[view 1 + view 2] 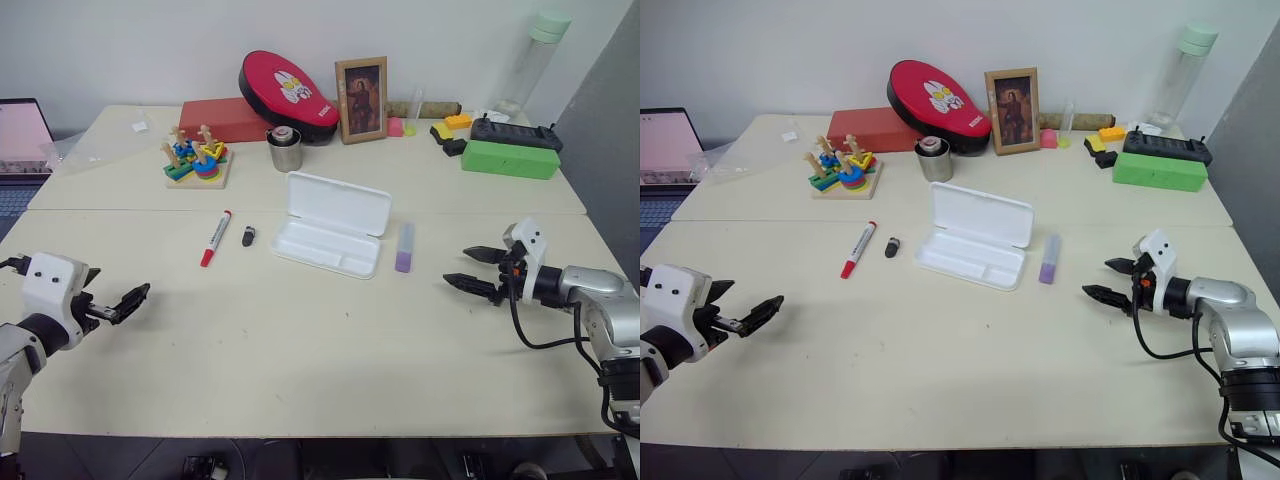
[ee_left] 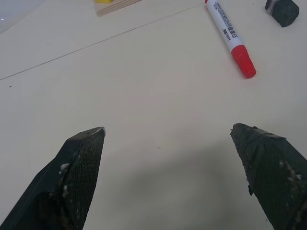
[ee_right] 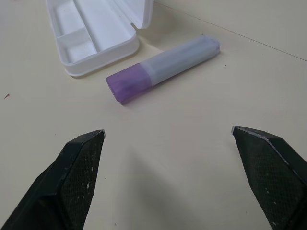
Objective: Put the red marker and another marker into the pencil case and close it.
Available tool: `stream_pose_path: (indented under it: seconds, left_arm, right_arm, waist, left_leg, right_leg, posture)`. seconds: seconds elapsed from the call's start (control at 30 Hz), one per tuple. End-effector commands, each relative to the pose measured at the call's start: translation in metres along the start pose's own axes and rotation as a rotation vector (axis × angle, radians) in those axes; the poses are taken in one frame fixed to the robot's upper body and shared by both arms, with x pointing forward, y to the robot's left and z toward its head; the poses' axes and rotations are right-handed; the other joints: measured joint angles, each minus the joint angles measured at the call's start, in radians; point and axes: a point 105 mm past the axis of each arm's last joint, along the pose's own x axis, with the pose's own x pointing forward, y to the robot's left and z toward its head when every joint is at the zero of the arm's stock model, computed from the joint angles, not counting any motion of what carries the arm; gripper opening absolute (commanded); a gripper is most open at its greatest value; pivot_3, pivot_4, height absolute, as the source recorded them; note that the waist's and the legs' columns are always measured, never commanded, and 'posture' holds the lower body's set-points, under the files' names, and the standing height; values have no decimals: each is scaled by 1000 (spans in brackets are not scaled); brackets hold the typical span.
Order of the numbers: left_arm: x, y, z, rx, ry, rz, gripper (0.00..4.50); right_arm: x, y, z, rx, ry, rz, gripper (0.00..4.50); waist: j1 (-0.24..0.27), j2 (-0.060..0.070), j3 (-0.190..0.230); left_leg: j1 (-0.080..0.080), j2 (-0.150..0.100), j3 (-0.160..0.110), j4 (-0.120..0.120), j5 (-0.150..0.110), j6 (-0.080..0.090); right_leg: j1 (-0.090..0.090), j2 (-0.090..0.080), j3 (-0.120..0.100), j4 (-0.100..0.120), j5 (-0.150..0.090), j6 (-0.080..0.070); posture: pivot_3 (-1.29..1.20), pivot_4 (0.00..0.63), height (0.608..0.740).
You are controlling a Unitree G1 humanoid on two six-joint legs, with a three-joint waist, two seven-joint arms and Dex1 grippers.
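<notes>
The left claw (image 1: 128, 302) is hanging near the left edge of the worktop (image 1: 300, 360) with its jaws spread wide and nothing between them. It is pointing across bare surface toward the red marker (image 1: 215, 238), which is lying well ahead of it, left of centre, with its cap end toward the near edge. Just right of the marker a small black object (image 1: 248, 236) is sitting; a reach that drifts that way risks knocking it or pinching it along with the marker. The marker is round and slim, so a claw closing off-centre is likely to roll it away rather than catch it.

At the middle of the worktop the pencil case (image 1: 330, 236) is lying open, its lid tipped back toward the far edge and its tray empty. It looks light; a marker dropped against the rim or a push on the lid from one side could slide the whole case instead of shutting it.

Just beside the case's right end the lilac marker (image 1: 404, 247) is lying, close to the case but apart from it. The right claw (image 1: 473, 269) is hovering near the right edge, jaws apart and empty, aimed at it. Coming in low, its finger could shove the marker into the case wall.
</notes>
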Motion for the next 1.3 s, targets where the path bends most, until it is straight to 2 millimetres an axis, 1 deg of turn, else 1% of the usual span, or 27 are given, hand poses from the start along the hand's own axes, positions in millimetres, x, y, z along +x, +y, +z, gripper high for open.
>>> stream_pose_path:
  seconds: [0.03, 0.27, 0.97, 1.07, 1.17, 1.23, 1.3]
  left_arm:
    - [-6, 8, 10, 16, -31, 31, 4500]
    - [-7, 8, 6, 24, -15, 29, 4500]
    - [-1, 7, 8, 21, -24, 20, 4500]
    - [2, 4, 10, 20, -33, 3, 4500]
    - [8, -14, 19, 11, -76, -78, 4500]
    - [13, -31, 29, 15, -122, -155, 4500]
    - [16, -54, 38, 19, -154, -275, 4500]
  right_arm:
    - [-4, 0, 10, -32, -15, 6, 4457]
    - [-3, 1, 9, -28, -14, 14, 4457]
    - [-4, 4, 7, -21, -10, 14, 4457]
    - [-2, 9, 12, -22, -25, 31, 4457]
    - [11, 24, 27, -48, -43, 92, 4457]
    - [25, 42, 46, -64, -71, 160, 4457]
    - [40, 64, 57, -113, -66, 238, 4457]
  waist:
    - [0, 0, 0]
    - [0, 0, 0]
    - [0, 0, 0]
    - [0, 0, 0]
    - [-1, 0, 0]
    - [-3, 0, 0]
    - [-4, 0, 0]
  left_leg:
    - [0, 0, 0, 0, 0, 0]
    - [0, 0, 0, 0, 0, 0]
    - [0, 0, 0, 0, 0, 0]
    - [0, 0, 0, 0, 0, 0]
    - [0, 0, 0, 0, 0, 0]
    - [0, 0, 0, 0, 0, 0]
    - [0, 0, 0, 0, 0, 0]
  right_leg:
    - [0, 0, 0, 0, 0, 0]
    - [0, 0, 0, 0, 0, 0]
    - [0, 0, 0, 0, 0, 0]
    - [0, 0, 0, 0, 0, 0]
    - [0, 0, 0, 0, 0, 0]
    - [0, 0, 0, 1, 0, 0]
    - [0, 0, 0, 2, 0, 0]
  posture:
    - [0, 150, 740]
    - [0, 150, 740]
    - [0, 150, 740]
    - [0, 150, 740]
    - [0, 150, 740]
    - [0, 150, 740]
    - [0, 150, 740]
